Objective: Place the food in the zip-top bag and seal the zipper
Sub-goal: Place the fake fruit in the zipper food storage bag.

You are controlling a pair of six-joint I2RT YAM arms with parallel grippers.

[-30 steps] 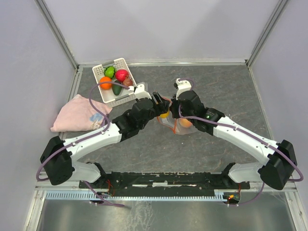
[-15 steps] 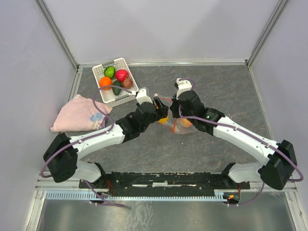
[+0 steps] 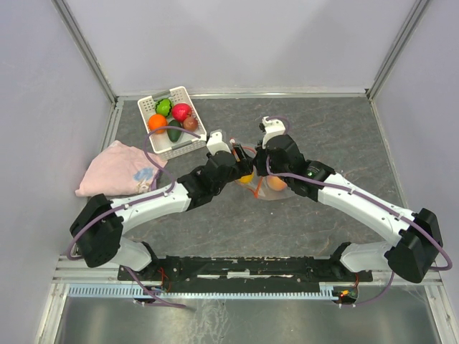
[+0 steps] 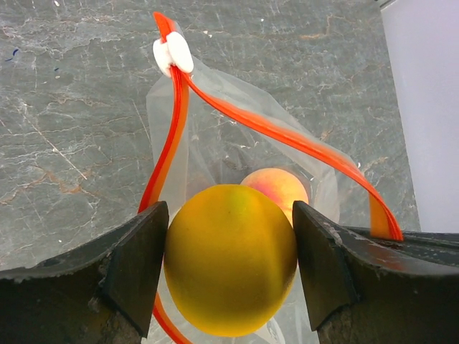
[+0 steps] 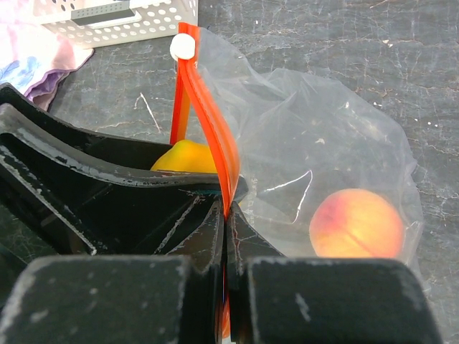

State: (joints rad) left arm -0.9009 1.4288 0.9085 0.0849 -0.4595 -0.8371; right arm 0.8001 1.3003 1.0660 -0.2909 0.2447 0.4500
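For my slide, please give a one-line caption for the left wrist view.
Left gripper holds a yellow toy fruit at the open mouth of the zip-top bag, a peach already inside.

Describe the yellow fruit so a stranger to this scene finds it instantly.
On the grey table lies a clear zip-top bag. At its mouth, the left gripper holds the yellow fruit. Unlike the blushed peach fruit loose inside, it's plain yellow.

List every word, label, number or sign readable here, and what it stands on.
None can be read.
The pink cloth has a blue print, too blurred to tell whether it is lettering.
The white basket bears a grey strip with no legible marks.
The zip-top bag shows no print.
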